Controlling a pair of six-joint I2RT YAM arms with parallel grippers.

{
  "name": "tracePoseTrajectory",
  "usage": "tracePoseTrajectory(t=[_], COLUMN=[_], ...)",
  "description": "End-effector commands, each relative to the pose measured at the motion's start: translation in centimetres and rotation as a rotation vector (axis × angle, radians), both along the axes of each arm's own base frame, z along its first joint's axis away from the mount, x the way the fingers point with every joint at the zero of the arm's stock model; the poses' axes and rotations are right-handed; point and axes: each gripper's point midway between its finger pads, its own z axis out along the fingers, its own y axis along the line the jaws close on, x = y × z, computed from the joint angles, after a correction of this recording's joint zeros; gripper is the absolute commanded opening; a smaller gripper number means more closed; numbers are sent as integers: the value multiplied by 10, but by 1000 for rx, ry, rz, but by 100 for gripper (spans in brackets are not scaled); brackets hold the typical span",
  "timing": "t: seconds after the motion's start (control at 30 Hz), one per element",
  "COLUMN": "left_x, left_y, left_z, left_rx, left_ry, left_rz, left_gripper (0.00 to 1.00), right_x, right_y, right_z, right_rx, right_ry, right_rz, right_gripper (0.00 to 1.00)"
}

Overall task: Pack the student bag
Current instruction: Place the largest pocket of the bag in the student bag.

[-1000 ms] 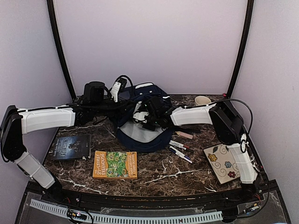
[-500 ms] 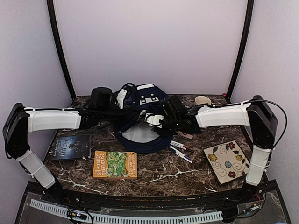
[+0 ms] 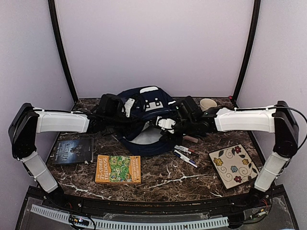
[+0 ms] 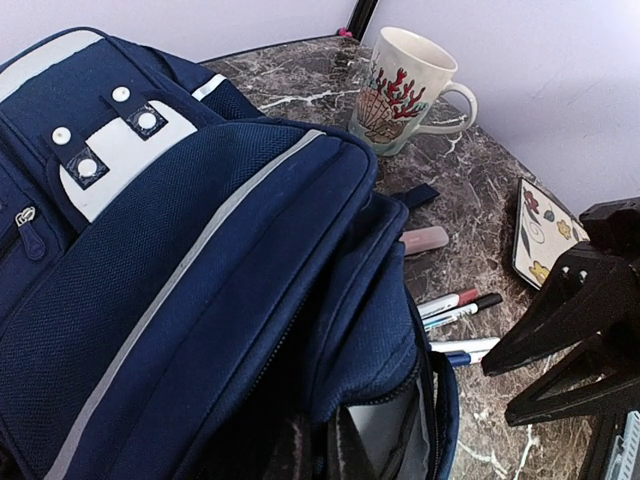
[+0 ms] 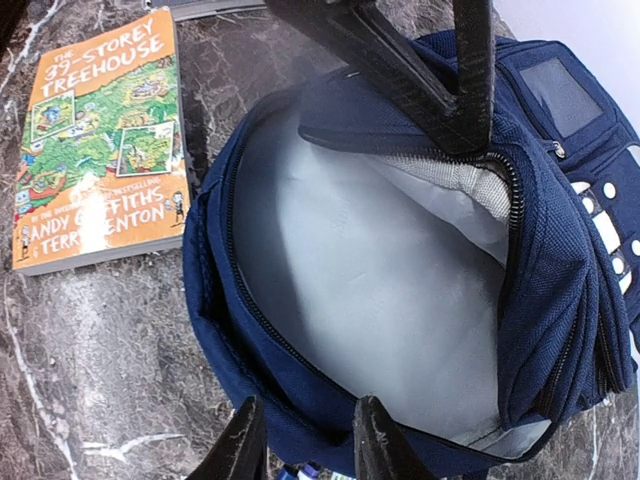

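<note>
Student bag (image 3: 144,103): this large navy blue fabric backpack is sitting at the back centre of the dark marbled tabletop (image 3: 163,177), main zip gaping, grey lining showing.
Left gripper (image 5: 463,135): is pinching the opening's upper rim, jaws pressed together.
Right gripper (image 5: 310,405): is hovering over the lower rim, jaws spread.

The left arm (image 3: 61,122) rises from its base at the lower left of the overhead view, bends at an elbow near the left edge and runs level toward the middle. The left gripper (image 3: 128,105) sits just left of centre, its fingers (image 5: 385,55) pressed together on the rim of the bag (image 5: 560,230). The right arm (image 3: 244,120) mirrors it, with its elbow high at the right edge and its forearm level, pointing left. The right gripper (image 3: 165,125) sits at centre, angled downward, its fingers (image 5: 375,440) standing apart.
</note>
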Motion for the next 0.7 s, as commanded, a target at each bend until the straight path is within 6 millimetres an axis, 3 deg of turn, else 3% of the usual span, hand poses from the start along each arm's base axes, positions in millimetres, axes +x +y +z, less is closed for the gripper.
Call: tracePoseTrajectory(t=[0.0, 0.07, 0.17, 0.3, 0.43, 0.67], left_x=[-1, -6, -20, -45, -68, -110], left_y=[10, 19, 41, 75, 113, 165], left_z=[29, 33, 36, 50, 51, 12], left_rx=[38, 75, 118, 141, 179, 251], left_ry=[-5, 17, 73, 100, 155, 354], left_rz=[6, 24, 86, 172, 294, 478], left_gripper=[10, 28, 45, 56, 63, 72], right_x=[-19, -25, -33, -41, -51, -79], right_y=[1, 1, 0, 2, 10, 35], right_z=[20, 26, 31, 29, 18, -5], right_rx=[50, 56, 68, 78, 68, 37], right_ry=[64, 81, 110, 154, 187, 250], right_rz=[31, 42, 59, 76, 107, 178], right_gripper=[31, 32, 32, 32, 32, 32])
